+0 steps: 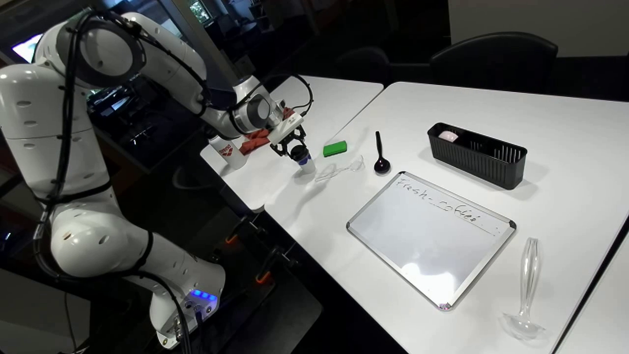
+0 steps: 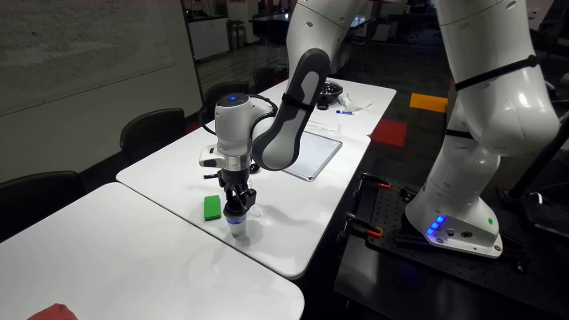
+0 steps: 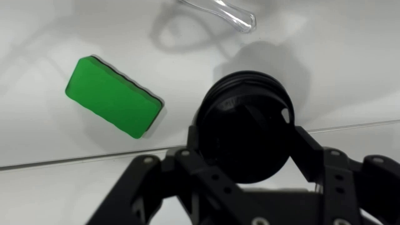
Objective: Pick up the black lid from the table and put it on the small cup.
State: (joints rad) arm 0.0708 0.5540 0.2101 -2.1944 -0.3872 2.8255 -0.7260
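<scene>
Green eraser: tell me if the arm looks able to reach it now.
Not right away, it seems: its fingers flank the black lid and would likely have to come off it first. Nothing visible covers the green eraser.

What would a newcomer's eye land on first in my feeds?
Probably the white robot arm, looming large at the left of an exterior view. In the wrist view, the bright green block left of centre would likely come next, then the black lid in the gripper.
</scene>
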